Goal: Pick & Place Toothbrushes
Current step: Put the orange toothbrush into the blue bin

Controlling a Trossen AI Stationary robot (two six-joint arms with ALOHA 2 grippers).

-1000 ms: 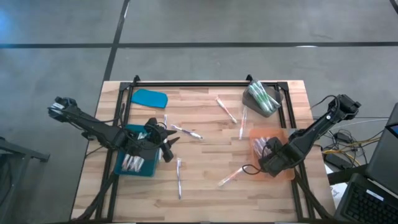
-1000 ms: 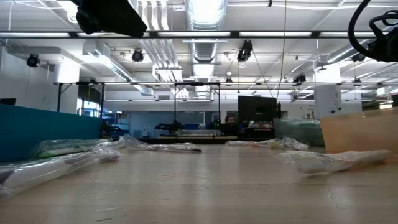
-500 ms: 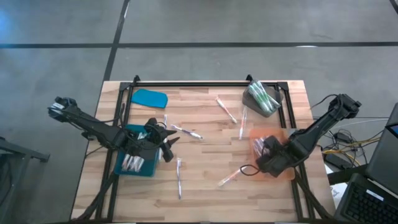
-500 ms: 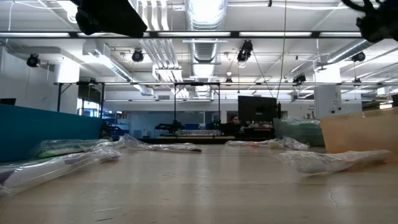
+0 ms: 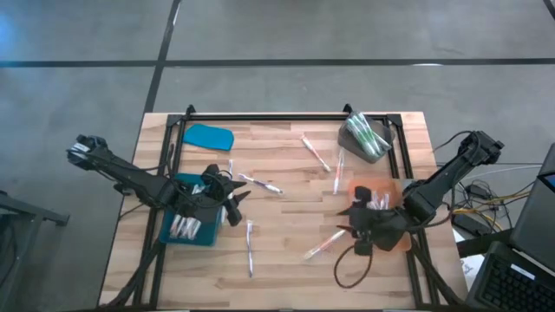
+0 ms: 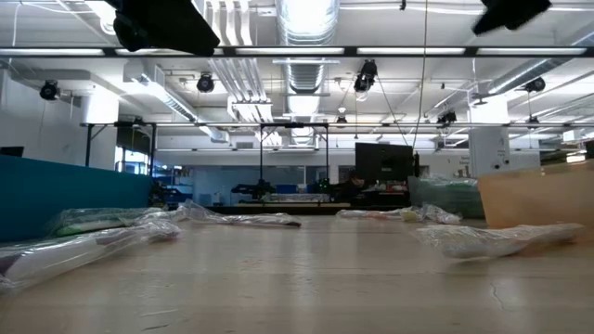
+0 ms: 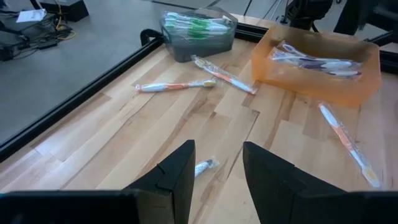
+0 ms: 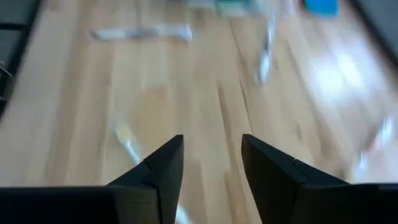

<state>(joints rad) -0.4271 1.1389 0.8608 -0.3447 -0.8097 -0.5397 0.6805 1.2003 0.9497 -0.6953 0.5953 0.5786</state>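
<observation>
1. High view against the picture a second back: the right gripper (image 5: 354, 227) has swung out from over the orange tray (image 5: 401, 244) toward the middle of the worktop (image 5: 286, 269), its cable looping below it. The left arm has not moved.
2. Nearest edge of the worktop: two wrapped toothbrushes lie loose here, one (image 5: 250, 247) by the blue tray (image 5: 166, 234), one (image 5: 323, 245) just beside the right gripper.
3. The right gripper's fingers (image 8: 163, 167) stand apart with bare wood between them, grasping nothing; it hovers above the boards.
4. The left gripper (image 5: 232, 201) sits at the blue tray's inner side, fingers (image 7: 177, 171) released, a gap between them, nothing held. A small wrapped toothbrush (image 7: 203, 167) lies on the wood past its fingertips.
5. Mid-worktop: further toothbrushes lie scattered (image 5: 260, 184) (image 5: 315, 152), well apart, with open wood between them.
6. Both trays hold toothbrushes: the blue one (image 5: 185, 228), the orange one (image 7: 314, 61).
7. Far side: a blue lid (image 5: 208, 136) lies at the left corner, and a grey bin (image 5: 366, 139) of green-tipped toothbrushes at the right, against the black frame rail (image 5: 269, 117) that runs along the far edge.
</observation>
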